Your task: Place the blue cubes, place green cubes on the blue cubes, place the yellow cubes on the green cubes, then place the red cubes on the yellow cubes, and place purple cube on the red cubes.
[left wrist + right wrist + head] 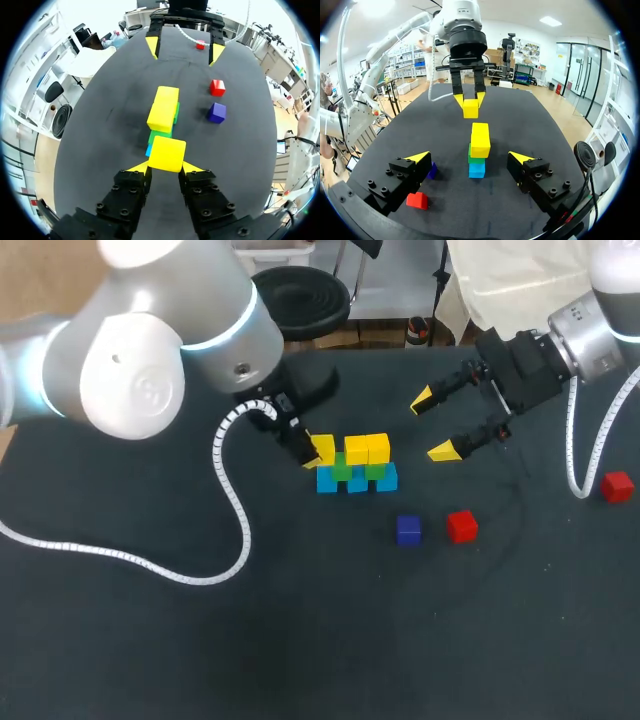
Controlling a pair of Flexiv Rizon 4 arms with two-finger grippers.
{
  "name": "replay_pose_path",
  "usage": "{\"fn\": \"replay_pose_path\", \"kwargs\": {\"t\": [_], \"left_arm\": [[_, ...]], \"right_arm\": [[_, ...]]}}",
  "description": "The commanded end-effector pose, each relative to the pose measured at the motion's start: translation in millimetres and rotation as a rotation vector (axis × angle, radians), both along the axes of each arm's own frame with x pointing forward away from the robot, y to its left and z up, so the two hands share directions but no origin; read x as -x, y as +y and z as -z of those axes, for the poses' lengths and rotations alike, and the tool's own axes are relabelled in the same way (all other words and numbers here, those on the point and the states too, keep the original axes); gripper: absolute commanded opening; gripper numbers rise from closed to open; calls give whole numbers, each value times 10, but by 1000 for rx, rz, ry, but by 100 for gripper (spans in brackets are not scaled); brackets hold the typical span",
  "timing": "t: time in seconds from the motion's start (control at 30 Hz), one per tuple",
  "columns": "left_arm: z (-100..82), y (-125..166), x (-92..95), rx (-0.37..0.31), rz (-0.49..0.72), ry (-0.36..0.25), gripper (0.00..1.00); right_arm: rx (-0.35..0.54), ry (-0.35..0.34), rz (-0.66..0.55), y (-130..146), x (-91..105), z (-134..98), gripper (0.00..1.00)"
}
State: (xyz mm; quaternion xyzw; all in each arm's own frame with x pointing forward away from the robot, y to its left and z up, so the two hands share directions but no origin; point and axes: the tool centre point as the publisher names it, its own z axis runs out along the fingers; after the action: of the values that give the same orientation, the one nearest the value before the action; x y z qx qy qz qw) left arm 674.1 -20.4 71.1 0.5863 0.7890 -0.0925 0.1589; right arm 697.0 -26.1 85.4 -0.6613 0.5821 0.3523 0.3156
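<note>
Nearest on the dark worktop (300, 640), a purple cube (408, 530) and a red cube (461, 526) are seen lying near each other, not touching, and apart from the stack. A second red cube (617, 486) is found well off toward the right arm's side, alone. Behind the pair, a row of blue cubes (357, 482) is laid on the worktop, with small gaps between them. Green cubes (343, 469) are set on top of them, and two yellow cubes (367, 449) are set side by side on the green ones. At the end of the row toward the left arm, a third yellow cube (323, 449) is gripped in the left claw (166, 167), which is clenched on it from two sides, its yellow tips pressed against the cube's lower flanks. This cube is seen well above the height of the yellow layer; it rests on nothing beneath. Farther off, past the stack and toward the right, the right claw (433, 425) is held over the worktop, released, its fingers spread wide with nothing grasped, and it is pointed toward the stack.
</note>
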Motion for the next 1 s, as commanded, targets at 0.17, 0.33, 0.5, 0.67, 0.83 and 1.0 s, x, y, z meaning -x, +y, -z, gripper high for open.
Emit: {"fn": "replay_pose_path", "kwargs": {"t": [0.17, 0.33, 0.5, 0.67, 0.83, 1.0], "left_arm": [[59, -46, -62, 28, 15, 35, 0], [79, -48, -84, 44, 18, 49, 0], [76, -66, -76, 46, 19, 49, 0], [61, -84, -72, 49, 20, 47, 0], [49, -90, -64, 49, 17, 46, 0], [62, -110, -46, 50, 15, 50, 0]], "right_arm": [[-1, -1, 0, 0, 0, 1, 100], [-1, -1, 0, 0, 0, 1, 100], [-1, -1, 0, 0, 0, 1, 100], [-1, -1, 0, 0, 0, 1, 100], [-1, -1, 0, 0, 0, 1, 100], [-1, -1, 0, 0, 0, 1, 100]]}}
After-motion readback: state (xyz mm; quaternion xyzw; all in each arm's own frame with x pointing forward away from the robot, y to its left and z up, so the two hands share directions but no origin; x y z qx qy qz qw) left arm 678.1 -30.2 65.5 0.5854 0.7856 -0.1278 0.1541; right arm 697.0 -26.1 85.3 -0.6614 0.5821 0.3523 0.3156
